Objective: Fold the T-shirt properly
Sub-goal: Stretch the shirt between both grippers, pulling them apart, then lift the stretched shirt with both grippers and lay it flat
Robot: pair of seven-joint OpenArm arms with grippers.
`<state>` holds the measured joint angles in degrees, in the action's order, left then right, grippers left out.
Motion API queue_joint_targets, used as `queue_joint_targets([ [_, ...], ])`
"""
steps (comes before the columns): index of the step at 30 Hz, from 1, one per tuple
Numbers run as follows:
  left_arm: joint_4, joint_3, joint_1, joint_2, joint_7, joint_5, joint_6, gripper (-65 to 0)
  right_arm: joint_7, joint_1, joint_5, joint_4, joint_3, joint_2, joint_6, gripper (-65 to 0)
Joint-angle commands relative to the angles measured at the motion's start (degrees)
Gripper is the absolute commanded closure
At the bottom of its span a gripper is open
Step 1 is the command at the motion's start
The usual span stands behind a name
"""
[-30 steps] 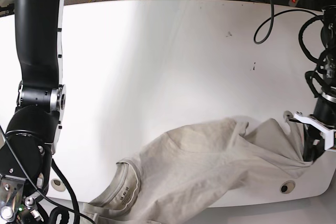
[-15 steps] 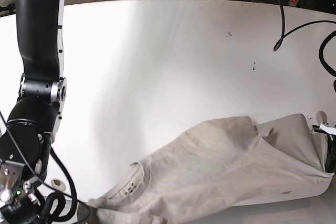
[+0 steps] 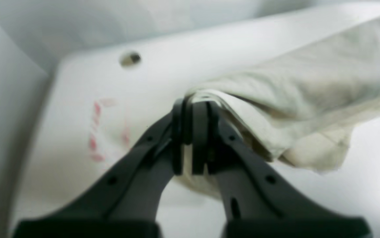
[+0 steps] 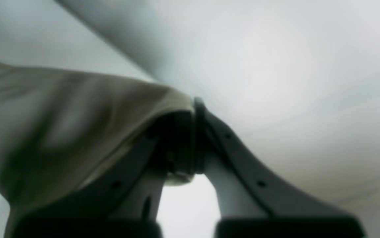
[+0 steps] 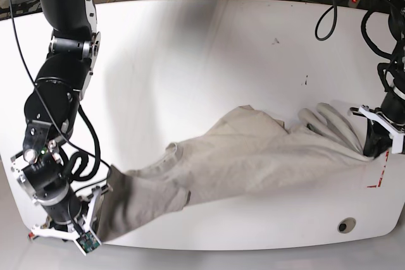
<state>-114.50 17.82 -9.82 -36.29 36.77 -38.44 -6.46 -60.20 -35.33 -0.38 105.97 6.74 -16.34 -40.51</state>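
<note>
T-shirt stretched between both pinching hands

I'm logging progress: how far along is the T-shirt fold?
Done: each hand has pinched an end of the T-shirt, left hand and right hand both shut on fabric. In hand: stretching it across the table. Left: it is still twisted and wrinkled, with no fold made.

Black tubular arms, black looping cables, white-trimmed wrists.
</note>
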Motion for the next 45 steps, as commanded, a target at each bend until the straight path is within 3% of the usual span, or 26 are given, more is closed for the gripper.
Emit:
queue_joint_targets([
  [1,-0.80,0.59,-1.47,-1.03,-1.65,0.06,0.17,0.0,1.61,0.74,-0.19,1.32,2.44,-0.59,0.51,0.0],
  [4,-0.80,0.51,-4.99,-0.85,-1.65,0.06,0.00,0.0,1.61,4.96,-0.10,1.32,5.78,0.65,0.51,0.0],
  [11,-0.54,0.59,-12.81,2.32,-1.65,0.50,-4.31,0.0,1.70,16.74,-0.19,1.59,14.66,5.57,0.51,0.0],
  [22,-0.36,1.03,-23.27,2.05,-1.74,0.50,-4.49,0.0,1.70,29.13,-0.10,4.14,21.96,8.29,0.51,0.0],
  [26,-0.36,2.26,-26.44,2.49,-1.92,4.72,-4.93,0.0,1.61,32.65,-0.10,3.87,26.44,10.40,0.51,0.0],
  [34,-0.27,7.36,-27.85,11.55,-1.92,15.97,-15.12,0.0,1.61,38.19,-0.10,3.96,30.14,12.07,0.51,0.0],
  [36,-0.27,7.36,-27.85,12.34,-1.92,19.05,-17.50,0.0,1.61,38.54,-0.10,3.87,31.45,12.95,0.51,0.0],
  [43,-0.18,7.19,-27.93,12.43,-1.74,19.58,-18.46,-1.3,1.61,41.27,-0.19,4.14,32.95,13.48,0.51,0.0],
  [45,-0.18,6.75,-28.20,12.43,-1.65,19.58,-18.55,-8.3,1.61,42.06,-0.19,4.31,32.95,13.48,0.51,0.0],
])
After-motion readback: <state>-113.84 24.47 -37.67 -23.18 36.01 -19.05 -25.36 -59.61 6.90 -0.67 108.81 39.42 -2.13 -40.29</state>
